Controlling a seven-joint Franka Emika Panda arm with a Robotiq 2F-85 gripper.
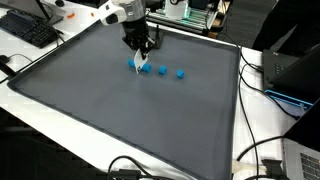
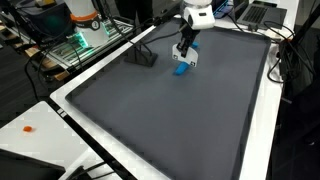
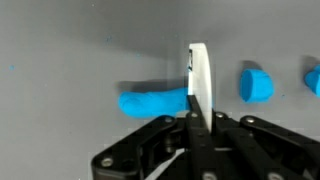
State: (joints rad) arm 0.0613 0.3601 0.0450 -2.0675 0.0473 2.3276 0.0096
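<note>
wrist view, left to right. long block, blue, lies flat on the grey mat. across it the white piece, thin and flat, is held upright. it looks to touch the long block, but i cannot tell for sure. the claw is clamped on the end of the piece nearest the camera, fingers pressed to its two flat faces. judgement: a thin slab offers no other hold, and this grip keeps it from tipping. further right, apart from the piece, sits a cube, then a second cube cut off by the frame.

in an exterior view the claw hangs straight down over the left end of the blue row, near the far edge of the desk, about midway along it. the row runs roughly along that edge with gaps between the pieces, so each can likely be reached alone.
</note>
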